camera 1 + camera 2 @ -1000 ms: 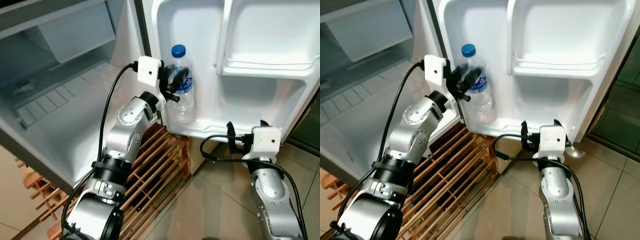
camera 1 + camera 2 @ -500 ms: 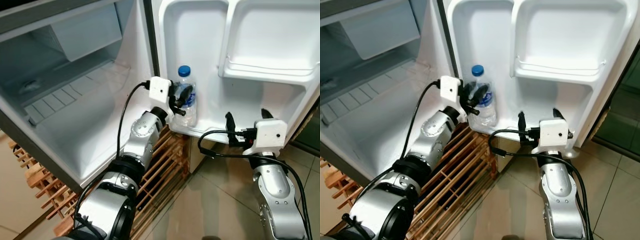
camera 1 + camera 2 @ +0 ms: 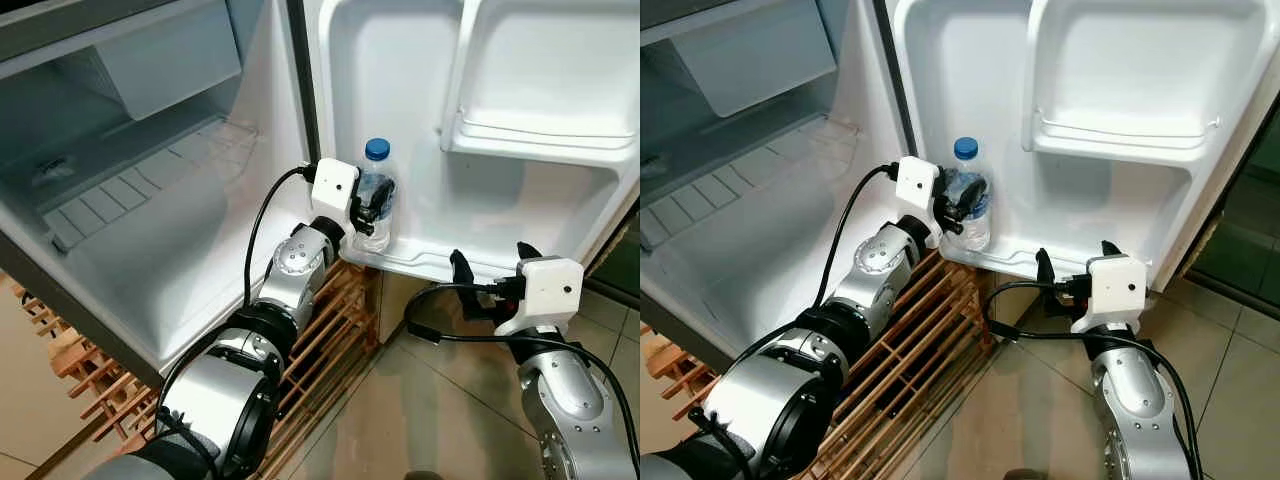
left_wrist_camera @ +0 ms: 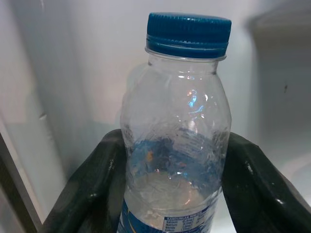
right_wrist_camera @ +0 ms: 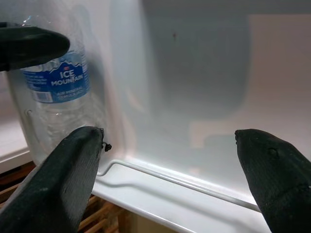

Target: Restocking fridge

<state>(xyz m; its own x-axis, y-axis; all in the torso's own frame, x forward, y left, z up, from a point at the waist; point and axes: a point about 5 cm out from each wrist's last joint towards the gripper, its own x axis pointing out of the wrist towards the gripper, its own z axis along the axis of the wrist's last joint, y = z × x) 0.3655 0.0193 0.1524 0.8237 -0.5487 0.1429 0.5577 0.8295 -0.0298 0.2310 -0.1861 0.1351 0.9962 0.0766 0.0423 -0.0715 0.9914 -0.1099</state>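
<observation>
Currently, nearest item: my right gripper point(image 3: 488, 277), fingers spread wide with nothing between them, hanging just below and in front of the door's bottom shelf point(image 3: 1060, 265). Next out: my left gripper point(image 3: 372, 209), its black fingers point(image 4: 95, 187) closed against either side of the water bottle point(image 3: 375, 195), about mid-body on the label. Bottle: clear plastic, blue cap point(image 4: 188, 34), upright, base down in the lower door shelf at its hinge-side end, between the left fingers and just beyond the right gripper's left finger. Beyond the bottle: the white fridge door point(image 3: 400, 90) liner, with an upper door bin point(image 3: 1120, 130) above and off to the right of the claw. Farthest: the fridge interior point(image 3: 130, 200) to the left, and a wooden rack point(image 3: 930, 340) on the floor beneath the left arm. Step in hand, as I read it: seating and letting go. To do it well, I would confirm the base sits flat behind the shelf rail, part the fingers evenly so neither drags the thin plastic, then back straight out without tipping it.
</observation>
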